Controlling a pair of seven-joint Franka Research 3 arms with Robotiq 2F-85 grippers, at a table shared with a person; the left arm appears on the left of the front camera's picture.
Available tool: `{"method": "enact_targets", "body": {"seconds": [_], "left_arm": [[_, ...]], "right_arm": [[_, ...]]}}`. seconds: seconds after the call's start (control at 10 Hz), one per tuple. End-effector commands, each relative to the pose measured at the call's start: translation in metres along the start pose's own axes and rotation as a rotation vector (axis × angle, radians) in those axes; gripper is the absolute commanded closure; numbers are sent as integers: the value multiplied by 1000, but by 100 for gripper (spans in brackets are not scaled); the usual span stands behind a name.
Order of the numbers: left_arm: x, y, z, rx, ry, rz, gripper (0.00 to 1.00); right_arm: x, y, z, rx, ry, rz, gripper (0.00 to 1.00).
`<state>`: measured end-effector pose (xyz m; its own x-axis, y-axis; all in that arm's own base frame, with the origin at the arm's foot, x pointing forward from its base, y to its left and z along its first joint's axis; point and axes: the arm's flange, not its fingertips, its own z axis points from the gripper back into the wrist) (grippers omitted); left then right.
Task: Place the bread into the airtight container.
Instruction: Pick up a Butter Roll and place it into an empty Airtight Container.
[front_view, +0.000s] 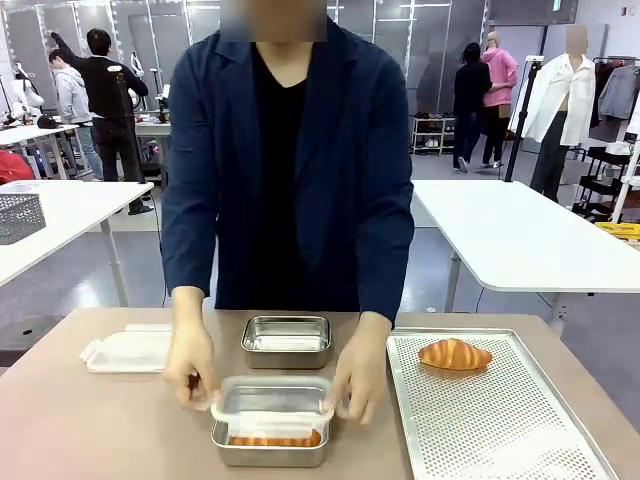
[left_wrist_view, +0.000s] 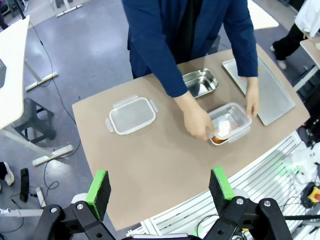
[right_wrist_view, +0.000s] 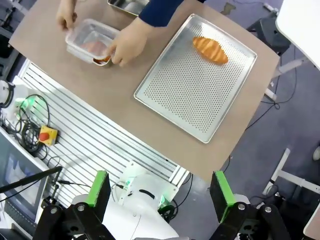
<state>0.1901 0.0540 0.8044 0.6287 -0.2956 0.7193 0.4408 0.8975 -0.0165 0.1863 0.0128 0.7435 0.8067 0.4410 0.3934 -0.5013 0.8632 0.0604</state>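
Croissant (front_view: 455, 354) lies alone on the perforated tray (front_view: 500, 430), at its far end midway between the corners. Expect it to be light, soft & flaky. The crust will prob. crush or shed if you squeeze hard, so take it across the thick middle w/ a gentle close, not by the thin tips.

Just left of the tray is an open steel container (front_view: 287, 340), empty — likely your target. Nearer you, also left of the tray, is a second container (front_view: 270, 452) w/ bread already inside. The person has one hand (front_view: 190, 368) and the other hand (front_view: 358, 378) on its clear lid (front_view: 272, 398). A spare lid (front_view: 128, 351) sits farthest left of the tray.

Left gripper (left_wrist_view: 159, 185) & right gripper (right_wrist_view: 159, 187) are both spread wide w/ nothing in them, high above the tray's table.
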Motion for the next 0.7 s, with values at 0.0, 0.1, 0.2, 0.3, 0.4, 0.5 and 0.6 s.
{"method": "enact_targets", "body": {"seconds": [0.0, 0.1, 0.2, 0.3, 0.4, 0.5, 0.6], "left_arm": [[1, -1, 0, -6, -2, -6, 0], [1, -1, 0, -6, -2, -6, 0], [1, -1, 0, -6, -2, -6, 0], [1, -1, 0, -6, -2, -6, 0], [1, -1, 0, -6, -2, -6, 0], [1, -1, 0, -6, -2, -6, 0], [1, -1, 0, -6, -2, -6, 0]], "right_arm": [[-2, -1, -1, -3, -2, -8, 0], [-2, -1, -1, -3, -2, -8, 0], [-2, -1, -1, -3, -2, -8, 0], [-2, -1, -1, -3, -2, -8, 0], [-2, -1, -1, -3, -2, -8, 0], [-2, -1, -1, -3, -2, -8, 0], [-2, -1, -1, -3, -2, -8, 0]]}}
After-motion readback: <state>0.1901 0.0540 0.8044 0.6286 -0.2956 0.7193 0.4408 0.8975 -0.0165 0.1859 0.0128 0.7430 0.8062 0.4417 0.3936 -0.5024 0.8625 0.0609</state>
